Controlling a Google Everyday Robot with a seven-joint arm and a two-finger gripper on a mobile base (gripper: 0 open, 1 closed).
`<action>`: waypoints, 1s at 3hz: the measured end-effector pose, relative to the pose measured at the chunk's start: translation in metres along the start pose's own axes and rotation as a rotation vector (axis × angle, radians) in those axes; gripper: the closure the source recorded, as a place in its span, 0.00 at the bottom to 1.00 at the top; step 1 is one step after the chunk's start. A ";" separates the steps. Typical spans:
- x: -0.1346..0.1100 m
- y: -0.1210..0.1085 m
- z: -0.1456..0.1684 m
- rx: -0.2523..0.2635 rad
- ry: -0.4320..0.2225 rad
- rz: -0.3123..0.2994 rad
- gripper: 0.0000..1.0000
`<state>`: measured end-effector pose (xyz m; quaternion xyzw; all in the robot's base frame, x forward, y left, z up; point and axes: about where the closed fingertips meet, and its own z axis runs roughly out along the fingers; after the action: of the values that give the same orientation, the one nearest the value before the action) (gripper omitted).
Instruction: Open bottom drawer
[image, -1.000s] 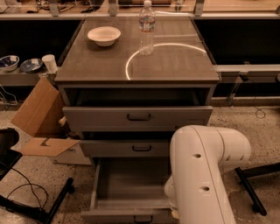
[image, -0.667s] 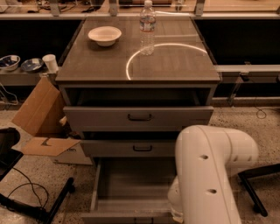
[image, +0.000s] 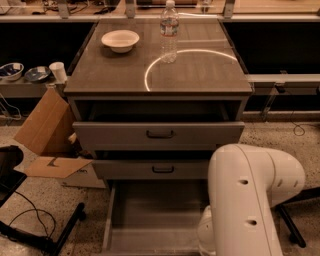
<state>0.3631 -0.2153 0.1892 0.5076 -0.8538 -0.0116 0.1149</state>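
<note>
bottom drawer (image: 155, 220) open beside white arm (image: 245, 200) | jaws unseen, below the picture's bottom edge | state: cannot tell

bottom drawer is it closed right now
No, the bottom drawer is pulled far out below the other two fronts, showing its grey tray, with the white arm beside it; the hand is out of view.

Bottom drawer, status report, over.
Pincer out of view, below the picture's bottom edge. Bottom drawer stands well out, grey tray showing. The arm covers the drawer's right side.
</note>
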 end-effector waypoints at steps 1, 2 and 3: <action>0.002 0.004 0.002 -0.004 0.000 0.011 0.98; 0.002 0.004 0.002 -0.004 0.000 0.011 0.69; 0.002 0.004 0.002 -0.004 0.000 0.011 0.46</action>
<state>0.3580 -0.2149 0.1884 0.5026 -0.8566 -0.0129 0.1159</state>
